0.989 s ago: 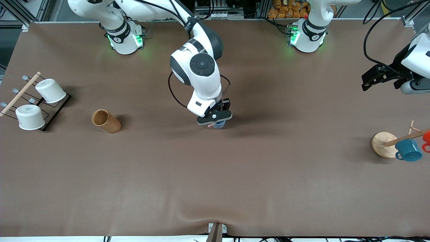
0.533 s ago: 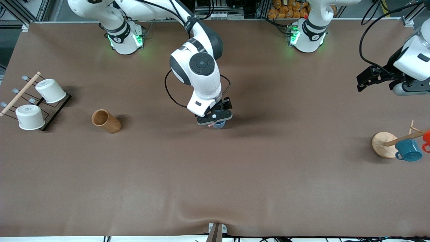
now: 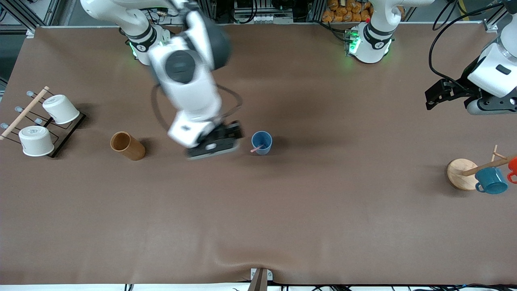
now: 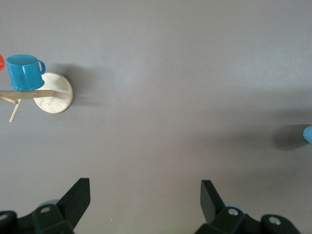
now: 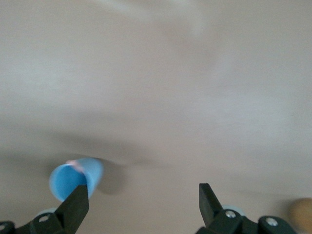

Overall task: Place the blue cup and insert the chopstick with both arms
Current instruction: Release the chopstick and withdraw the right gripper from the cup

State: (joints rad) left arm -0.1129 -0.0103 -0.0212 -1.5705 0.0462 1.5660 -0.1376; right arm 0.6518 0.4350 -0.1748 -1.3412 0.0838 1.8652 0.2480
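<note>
The blue cup (image 3: 261, 142) stands upright near the middle of the table, with the pale pink chopstick (image 3: 257, 148) leaning inside it. My right gripper (image 3: 214, 144) is open and empty above the table, beside the cup toward the right arm's end. In the right wrist view the cup (image 5: 75, 178) with the chopstick's tip (image 5: 72, 163) sits by one finger of the open right gripper (image 5: 143, 192). My left gripper (image 3: 434, 97) is open and empty, high over the left arm's end of the table. The left wrist view shows its spread jaws (image 4: 144, 187) over bare table and the cup's edge (image 4: 308, 134).
A brown wooden cup (image 3: 127, 145) stands upright toward the right arm's end. Two white cups (image 3: 60, 108) sit on a black rack (image 3: 68, 131) with a wooden rod. A round wooden mug stand (image 3: 460, 173) holds a teal mug (image 3: 490, 180) and a red mug (image 3: 513, 166).
My right gripper has let go of the chopstick, risen off the blue cup and swung toward the right arm's end. The chopstick stays in the cup. The left gripper has drifted slightly.
</note>
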